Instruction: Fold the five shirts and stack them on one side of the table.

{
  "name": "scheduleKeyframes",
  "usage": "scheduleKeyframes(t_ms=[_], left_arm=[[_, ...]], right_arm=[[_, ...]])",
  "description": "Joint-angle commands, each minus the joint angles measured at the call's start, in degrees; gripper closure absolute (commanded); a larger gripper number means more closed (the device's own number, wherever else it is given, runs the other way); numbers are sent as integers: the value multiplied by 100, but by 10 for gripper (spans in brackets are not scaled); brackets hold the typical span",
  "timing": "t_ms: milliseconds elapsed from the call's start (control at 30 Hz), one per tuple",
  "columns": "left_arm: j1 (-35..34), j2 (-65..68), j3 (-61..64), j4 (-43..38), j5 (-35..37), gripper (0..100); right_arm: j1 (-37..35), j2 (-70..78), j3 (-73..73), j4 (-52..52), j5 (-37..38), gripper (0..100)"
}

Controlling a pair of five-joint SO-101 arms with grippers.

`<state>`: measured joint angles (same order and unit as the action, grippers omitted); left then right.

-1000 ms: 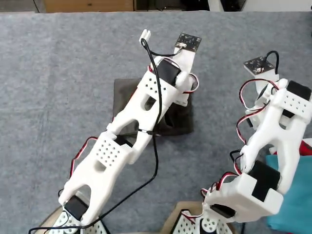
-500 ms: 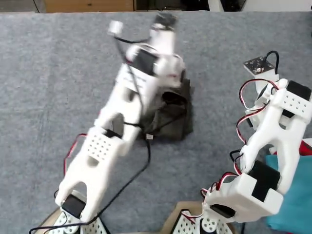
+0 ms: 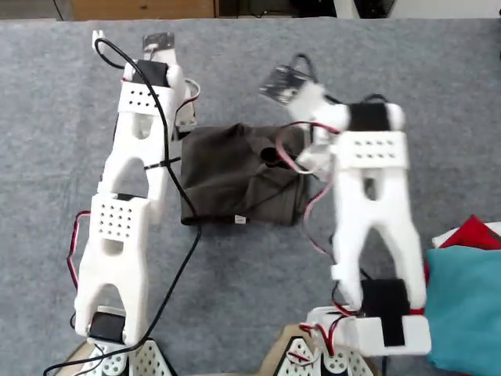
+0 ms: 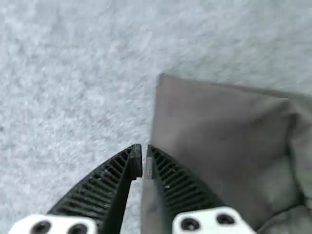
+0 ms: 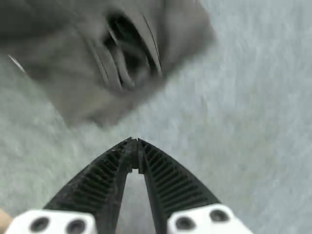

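While L gripper [image 4: 142, 158] sits at left edge of folded dark shirt [image 3: 227, 176], fingers pressed together, shirt lies mid-bench [image 3: 63, 117], collar twd right side. R gripper [image 5: 135, 144] over bench just off shirt's right side, by collar, fingers also closed tight. Far right, bench edge: teal shirt [image 3: 466, 305] w/ red shirt [image 3: 472, 233] touching it.

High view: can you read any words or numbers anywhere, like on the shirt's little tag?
No words, numbers or signs can be read.
Small white tag at the edge of the dark brown shirt: too small to read.
Circuit board on the left arm's wrist: any markings are too small to read.
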<state>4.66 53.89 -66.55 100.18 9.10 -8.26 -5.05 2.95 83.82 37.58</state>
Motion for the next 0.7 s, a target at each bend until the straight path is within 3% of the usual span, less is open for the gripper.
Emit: scheduleKeyframes(t_ms=[0, 333, 467, 667], left_arm=[[-149, -338, 352, 70, 114, 980], [-422, -2448, 2593, 70, 325, 980], [-782, -3266, 3824, 62, 949, 980], [-1380, -4382, 4941, 62, 1011, 980]], right_arm=[[-541, 418, -681, 158, -299, 991], [-1262, 1877, -2563, 1055, -967, 991], [-1499, 2422, -3064, 1204, -1213, 991], [-1727, 3257, -3705, 1204, -1275, 991]])
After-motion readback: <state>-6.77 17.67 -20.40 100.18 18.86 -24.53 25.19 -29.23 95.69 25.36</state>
